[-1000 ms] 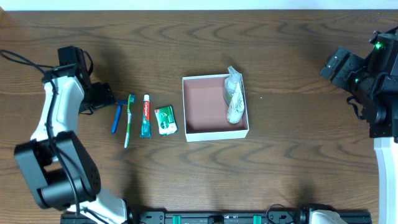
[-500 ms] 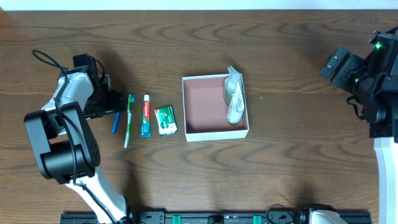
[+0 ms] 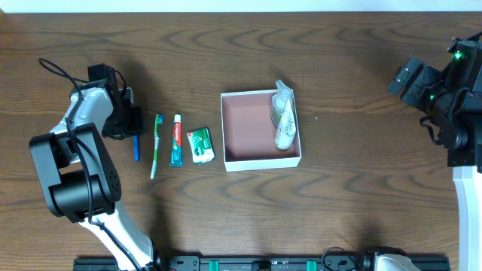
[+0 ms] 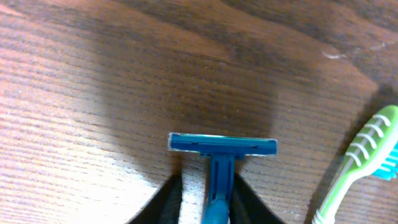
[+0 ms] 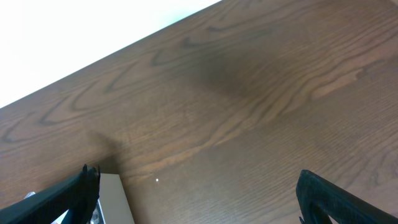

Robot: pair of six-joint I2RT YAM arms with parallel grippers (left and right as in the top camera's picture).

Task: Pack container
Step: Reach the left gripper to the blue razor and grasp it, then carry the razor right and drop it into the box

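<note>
Since half a second ago my left gripper [image 3: 132, 126] has shifted over the head end of the blue razor [image 4: 222, 146]. Overhead, only the razor's handle now shows beyond the gripper; my right arm has not moved.

Left wrist view: my two fingers [image 4: 169, 198] straddle the razor handle, slightly parted. A strip of table [image 3: 339, 196] shows between one finger and the handle, so nothing is clamped. The razor head lies flat on the wood just ahead of my fingertips.

Right gripper [image 5: 202, 199]: spread wide, empty, raised at the table's right edge.

The container [image 3: 260, 162] sits at table centre, well apart from both grippers. A pale bottle [image 3: 282, 120] lies along its right inner wall.

Between razor and container, in a row: green toothbrush [image 3: 156, 143], toothpaste tube [image 3: 175, 141], and green-and-white soap packet [image 3: 200, 144] nearest the container, not touching it.
</note>
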